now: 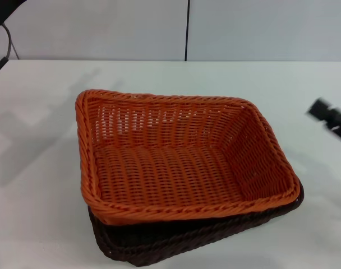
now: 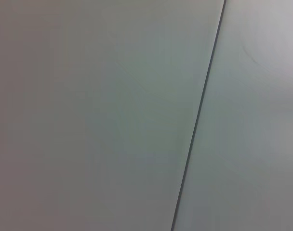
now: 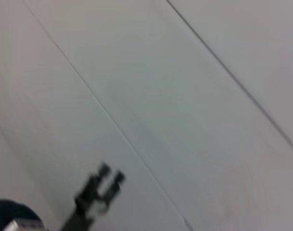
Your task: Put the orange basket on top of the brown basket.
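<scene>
The orange basket (image 1: 176, 159) sits nested on top of the brown basket (image 1: 176, 241) at the middle front of the white table, slightly skewed. Only the brown basket's front and right rim show beneath it. My right gripper (image 1: 329, 116) hangs blurred above the table at the right edge, apart from both baskets and holding nothing. My left arm (image 1: 3, 15) shows only as a dark shape at the far left corner. In the right wrist view, the left gripper (image 3: 111, 173) appears far off, its two fingers apart and empty.
The white table (image 1: 41, 185) surrounds the baskets. A pale wall with a dark vertical seam (image 1: 187, 31) stands behind it. The left wrist view shows only pale panels with a dark seam (image 2: 199, 115).
</scene>
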`<state>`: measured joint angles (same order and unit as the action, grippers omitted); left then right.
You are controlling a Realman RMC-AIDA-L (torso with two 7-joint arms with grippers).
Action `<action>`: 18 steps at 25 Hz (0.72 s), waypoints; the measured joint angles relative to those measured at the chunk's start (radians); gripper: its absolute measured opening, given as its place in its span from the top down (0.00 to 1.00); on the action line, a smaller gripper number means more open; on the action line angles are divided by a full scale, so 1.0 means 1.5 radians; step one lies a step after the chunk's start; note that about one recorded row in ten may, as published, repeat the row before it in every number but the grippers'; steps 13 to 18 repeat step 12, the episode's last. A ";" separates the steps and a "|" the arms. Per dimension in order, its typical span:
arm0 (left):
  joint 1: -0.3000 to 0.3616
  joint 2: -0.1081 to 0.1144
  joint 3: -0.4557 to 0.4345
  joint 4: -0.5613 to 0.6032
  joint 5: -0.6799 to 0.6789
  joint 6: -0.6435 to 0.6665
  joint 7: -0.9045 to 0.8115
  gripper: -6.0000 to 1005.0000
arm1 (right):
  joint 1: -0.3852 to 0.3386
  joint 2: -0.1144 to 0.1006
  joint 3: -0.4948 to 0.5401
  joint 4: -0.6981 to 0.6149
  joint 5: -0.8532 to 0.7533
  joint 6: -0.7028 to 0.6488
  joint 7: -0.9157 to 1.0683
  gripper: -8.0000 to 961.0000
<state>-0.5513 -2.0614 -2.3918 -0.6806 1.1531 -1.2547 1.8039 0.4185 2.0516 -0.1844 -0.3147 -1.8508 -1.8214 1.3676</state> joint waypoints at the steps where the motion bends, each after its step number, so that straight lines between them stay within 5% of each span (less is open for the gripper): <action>1: 0.001 0.000 0.000 0.001 0.000 0.000 0.000 0.14 | -0.006 -0.004 0.000 -0.009 0.019 -0.014 0.008 0.42; 8: 0.003 -0.001 -0.008 0.004 -0.002 -0.002 0.005 0.14 | -0.022 -0.035 -0.006 -0.046 0.078 -0.102 0.040 0.42; 12: 0.001 -0.001 -0.018 0.010 -0.005 -0.005 0.008 0.14 | 0.008 -0.053 -0.084 -0.067 0.032 -0.186 0.041 0.42; 18: 0.001 -0.001 -0.018 0.010 -0.005 -0.005 0.008 0.14 | 0.008 -0.053 -0.084 -0.067 0.032 -0.186 0.041 0.42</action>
